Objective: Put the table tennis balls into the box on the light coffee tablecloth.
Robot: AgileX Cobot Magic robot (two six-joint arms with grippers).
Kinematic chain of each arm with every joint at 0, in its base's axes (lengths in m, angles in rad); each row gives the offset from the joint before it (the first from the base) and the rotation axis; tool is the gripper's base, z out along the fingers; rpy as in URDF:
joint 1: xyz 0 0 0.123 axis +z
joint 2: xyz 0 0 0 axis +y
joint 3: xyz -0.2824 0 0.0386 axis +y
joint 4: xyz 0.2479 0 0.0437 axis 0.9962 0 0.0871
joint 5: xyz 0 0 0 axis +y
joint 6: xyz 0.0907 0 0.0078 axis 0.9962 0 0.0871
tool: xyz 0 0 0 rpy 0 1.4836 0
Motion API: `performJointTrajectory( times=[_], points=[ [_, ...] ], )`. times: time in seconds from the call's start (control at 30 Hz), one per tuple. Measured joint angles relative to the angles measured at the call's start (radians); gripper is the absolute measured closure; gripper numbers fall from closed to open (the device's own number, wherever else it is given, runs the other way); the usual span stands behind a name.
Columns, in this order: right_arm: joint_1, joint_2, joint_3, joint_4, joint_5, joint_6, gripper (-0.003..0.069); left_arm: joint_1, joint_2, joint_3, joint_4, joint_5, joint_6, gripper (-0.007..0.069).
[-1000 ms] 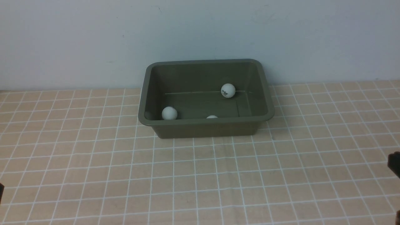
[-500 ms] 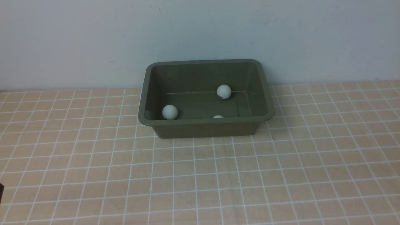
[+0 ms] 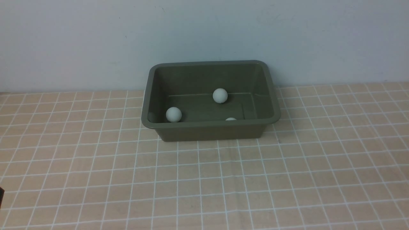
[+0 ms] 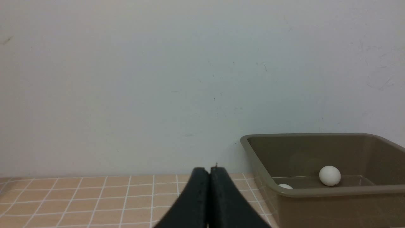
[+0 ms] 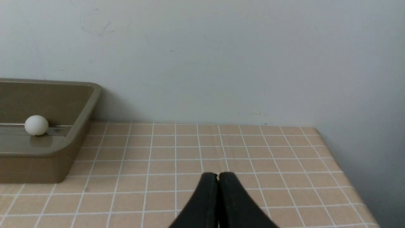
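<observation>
The olive-green box (image 3: 211, 124) stands on the light coffee tablecloth (image 3: 204, 179), close to the back wall. Three table tennis balls show inside it: one near the back wall (image 3: 220, 95), one in the front left corner (image 3: 173, 114), and one (image 3: 230, 119) mostly hidden behind the front wall. My left gripper (image 4: 209, 169) is shut and empty, high over the cloth, left of the box (image 4: 332, 191); two balls (image 4: 329, 175) (image 4: 285, 186) show from there. My right gripper (image 5: 218, 174) is shut and empty, right of the box (image 5: 47, 152), with one ball (image 5: 36, 125) visible inside.
A pale wall (image 3: 204, 32) rises directly behind the box. The tablecloth's right edge (image 5: 348, 177) drops off beside my right gripper. Only a dark sliver of my left arm (image 3: 1, 193) shows at the front view's left edge.
The back ball has rolled left and its dark mark has turned away. The front ball has rolled right. My right arm has left the front view's right edge.
</observation>
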Motion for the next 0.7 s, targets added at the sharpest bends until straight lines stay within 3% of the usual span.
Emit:
performJointTrajectory(
  times=[0.27,0.7],
  points=[
    [0.0,0.0,0.023,0.068,0.01,0.05,0.0676,0.0,0.0,0.0,0.0,0.0,0.0,0.0689],
    [0.0,-0.001,0.393,0.016,-0.552,0.053,0.0676,0.0,0.0,0.0,0.0,0.0,0.0,0.0689]
  ],
)
